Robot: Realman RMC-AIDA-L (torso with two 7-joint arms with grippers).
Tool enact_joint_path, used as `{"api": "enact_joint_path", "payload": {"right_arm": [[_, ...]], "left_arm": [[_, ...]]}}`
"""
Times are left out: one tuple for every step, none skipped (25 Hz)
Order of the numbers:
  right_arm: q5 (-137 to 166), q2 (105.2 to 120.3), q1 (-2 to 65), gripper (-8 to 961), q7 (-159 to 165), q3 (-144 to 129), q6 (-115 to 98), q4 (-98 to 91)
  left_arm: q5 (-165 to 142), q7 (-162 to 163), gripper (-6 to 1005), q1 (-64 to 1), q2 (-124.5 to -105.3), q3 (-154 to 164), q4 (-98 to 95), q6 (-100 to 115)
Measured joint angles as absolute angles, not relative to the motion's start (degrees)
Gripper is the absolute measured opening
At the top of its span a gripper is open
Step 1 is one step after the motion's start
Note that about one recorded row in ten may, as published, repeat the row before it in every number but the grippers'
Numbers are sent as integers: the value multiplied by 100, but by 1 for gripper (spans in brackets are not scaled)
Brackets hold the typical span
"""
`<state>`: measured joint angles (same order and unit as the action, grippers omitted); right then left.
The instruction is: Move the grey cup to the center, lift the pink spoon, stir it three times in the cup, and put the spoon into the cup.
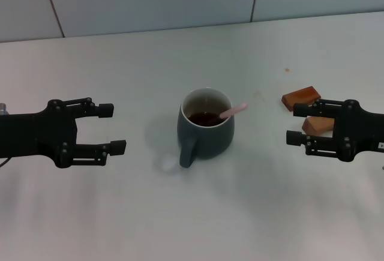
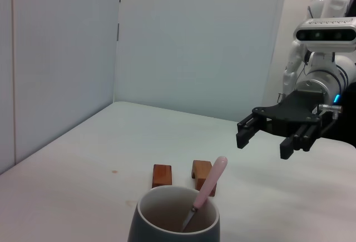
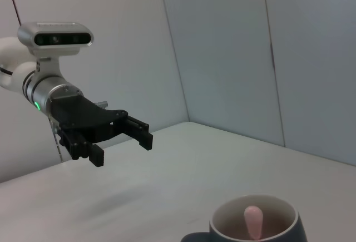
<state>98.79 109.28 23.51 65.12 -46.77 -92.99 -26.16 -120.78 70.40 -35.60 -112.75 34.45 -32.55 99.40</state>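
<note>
Head view: cup (image 1: 206, 130) upright near the middle of the table (image 1: 192, 213), handle toward the robot, dark liquid inside. Spoon (image 1: 233, 111) already in the cup, bowl down in the liquid, pink handle leaning over the rim toward the robot's right. Left gripper (image 1: 114, 129) well apart from the cup on the left, jaws spread, nothing between them. Right gripper (image 1: 303, 120) well apart on the right, jaws also spread and empty, above or just in front of two wooden blocks (image 1: 300, 98); touching or not, cannot tell.

Left wrist view: cup (image 2: 174, 220) close below the camera, pale inner wall visible, spoon (image 2: 207, 189) resting against the far rim with the metal end down in the cup. Behind it the two blocks (image 2: 162, 175), and farther off the right gripper (image 2: 261, 139) hanging over the table with open jaws.

Right wrist view: cup (image 3: 255, 225) at the lower edge, only the tip of the spoon (image 3: 253, 220) handle visible over the mouth. Left gripper (image 3: 122, 141) far across the table, jaws apart, holding nothing.

Judgement on progress: cup in the centre, spoon placed inside, both grippers released and away. Task seemingly finished; nothing left except perhaps parking the arms. Stirring itself not checkable from these pictures.
</note>
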Motion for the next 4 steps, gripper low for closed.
{"api": "enact_joint_path", "payload": {"right_arm": [[9879, 10928, 2351, 674, 6512, -4677, -9299, -2616], [9879, 10932, 2352, 674, 6512, -4678, -9299, -2626], [9879, 10932, 2352, 674, 6512, -4678, -9299, -2626], [9879, 10932, 2353, 674, 6512, -4678, -9299, -2628]], "left_arm": [[-12078, 7040, 829, -3560, -11275, 3445, -3255, 9940], [-12078, 7040, 829, -3560, -11276, 3445, -3256, 9940], [-12078, 7041, 829, -3560, -11276, 3445, -3256, 9940], [-12078, 7041, 829, -3560, -11276, 3445, -3256, 9940]]}}
